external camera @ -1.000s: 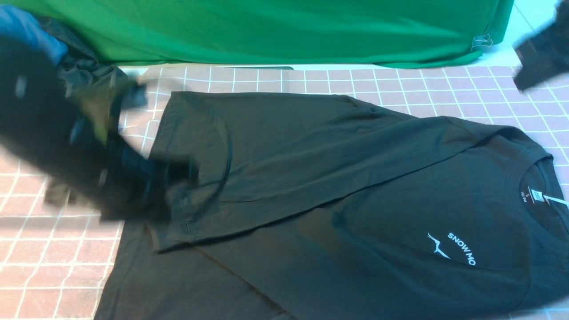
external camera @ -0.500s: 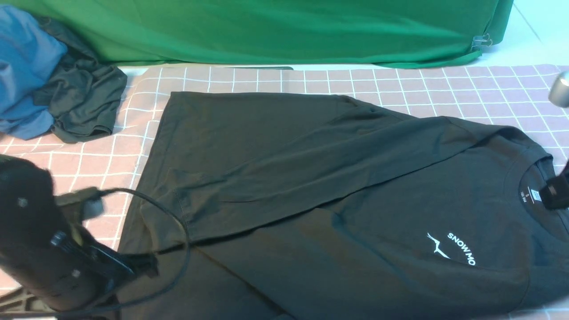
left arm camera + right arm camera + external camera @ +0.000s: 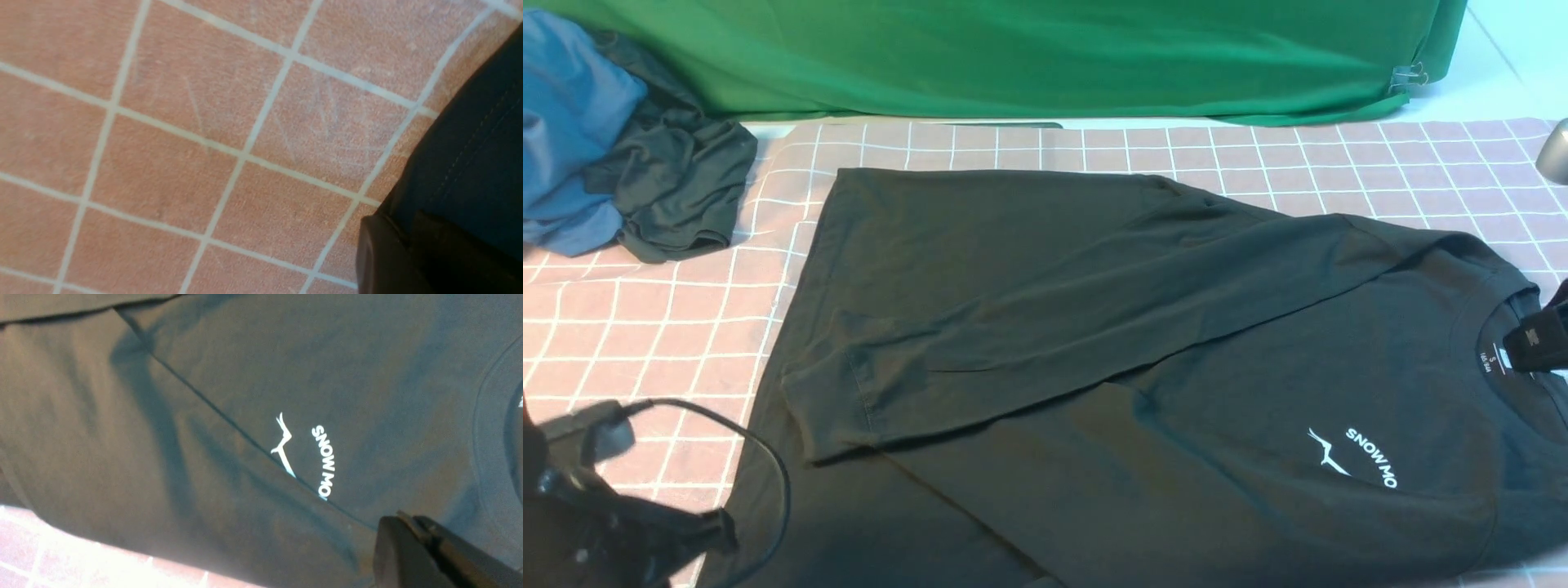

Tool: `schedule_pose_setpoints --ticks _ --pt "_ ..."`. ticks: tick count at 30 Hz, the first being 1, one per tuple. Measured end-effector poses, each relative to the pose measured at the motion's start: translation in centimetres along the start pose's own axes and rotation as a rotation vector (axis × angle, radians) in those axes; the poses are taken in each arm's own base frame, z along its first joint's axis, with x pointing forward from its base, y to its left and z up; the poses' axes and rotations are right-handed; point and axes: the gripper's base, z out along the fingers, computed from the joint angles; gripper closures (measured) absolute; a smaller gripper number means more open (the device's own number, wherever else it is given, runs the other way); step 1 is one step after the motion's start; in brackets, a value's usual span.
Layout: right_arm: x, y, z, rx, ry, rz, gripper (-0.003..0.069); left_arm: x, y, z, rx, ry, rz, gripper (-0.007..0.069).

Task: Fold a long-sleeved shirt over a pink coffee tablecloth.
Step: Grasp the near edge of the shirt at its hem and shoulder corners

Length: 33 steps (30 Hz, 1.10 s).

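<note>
Long-sleeved shirt (image 3: 1094, 343), black, lies flat across the pink coffee tablecloth (image 3: 645, 327), collar toward my right, one sleeve folded over the body. SNOW MOUNTAIN print (image 3: 1356, 457) is partly creased under; the neck label (image 3: 1490, 359) shows inside the collar. Right gripper (image 3: 1535, 347) sits at the collar. Left gripper (image 3: 707, 531) is low at the near left, beside the hem, blurred; I cannot tell how its jaws stand. A blue garment (image 3: 564, 122) and a dark grey-green garment (image 3: 678, 188) are heaped at the far left; a green cloth (image 3: 1013, 57) hangs behind.

Left wrist: mostly gridded tablecloth (image 3: 184, 143), the long-sleeved shirt's stitched hem (image 3: 470, 155) in one corner, two dark fingers (image 3: 380, 261) over its edge. How far apart the jaws are, I cannot tell here either.

Right wrist: shirt (image 3: 204, 396) fills the view, print (image 3: 322, 461) mid-frame, a strip of tablecloth (image 3: 61, 547) beyond. The right gripper (image 3: 408, 547) has its fingers pressed together, and I see no cloth between them.
</note>
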Motion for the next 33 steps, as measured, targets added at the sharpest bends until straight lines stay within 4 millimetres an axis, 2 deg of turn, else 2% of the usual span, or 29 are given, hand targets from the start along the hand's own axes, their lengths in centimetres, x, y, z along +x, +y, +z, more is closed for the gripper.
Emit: schedule_pose_setpoints --ticks 1,2,3,5,8,11,15,18,21,23,25,26,28,30,32,33 --pt "0.0 0.0 0.0 0.001 -0.004 0.001 0.0615 0.1 0.0 0.1 0.007 -0.001 0.006 0.0409" --pt "-0.1 0.0 0.0 0.002 -0.010 0.001 0.0615 0.1 -0.1 0.2 0.016 -0.009 0.015 0.0332" --pt "-0.1 0.0 0.0 0.002 -0.010 0.001 0.0615 0.1 -0.1 0.3 0.017 -0.012 0.015 0.0322" --pt "-0.1 0.0 0.0 0.002 -0.014 0.002 0.0615 0.0 0.0 0.4 0.019 -0.033 0.023 0.0219" --pt "-0.1 0.0 0.0 -0.003 -0.016 0.006 0.0615 -0.1 0.0 0.8 0.030 -0.069 0.022 0.0109" --pt "-0.2 0.0 0.0 -0.005 -0.017 0.007 0.0615 0.2 0.0 1.4 0.035 -0.053 0.022 0.0069" --pt "-0.2 0.1 0.0 -0.008 -0.023 0.010 0.0615 0.1 -0.2 2.1 0.046 -0.012 0.052 0.0074" --pt "-0.3 0.1 0.0 -0.011 -0.028 0.013 0.0615 0.1 -0.2 2.5 0.035 0.020 0.074 0.0120" --pt "-0.4 0.1 0.0 -0.010 -0.039 0.016 0.0615 -0.2 -0.1 2.9 0.008 0.064 0.094 0.0220" --pt "-0.4 0.1 0.0 -0.010 -0.044 0.017 0.0615 -0.4 -0.1 3.1 -0.011 0.090 0.114 0.0300" --pt "-0.4 0.1 0.0 -0.010 -0.044 0.014 0.0615 -0.8 -0.3 2.9 -0.008 0.110 0.116 0.0425" --pt "-0.4 0.1 0.0 -0.010 -0.044 0.014 0.0615 -0.8 -0.3 2.9 -0.007 0.113 0.116 0.0438" --pt "-0.4 0.1 0.0 -0.011 -0.039 -0.003 0.0615 -1.3 -0.7 2.5 0.005 0.129 0.107 0.0554" --pt "-0.2 0.2 0.0 -0.017 -0.026 -0.016 0.0615 -1.6 -0.9 1.8 0.005 0.144 0.110 0.0593" --pt "-0.1 0.2 0.0 -0.022 -0.012 -0.021 0.0615 -1.8 -1.0 1.0 0.010 0.139 0.113 0.0596" --pt "0.0 0.3 0.0 -0.028 0.003 -0.028 0.0615 -2.1 -1.2 -0.4 0.024 0.111 0.116 0.0596"
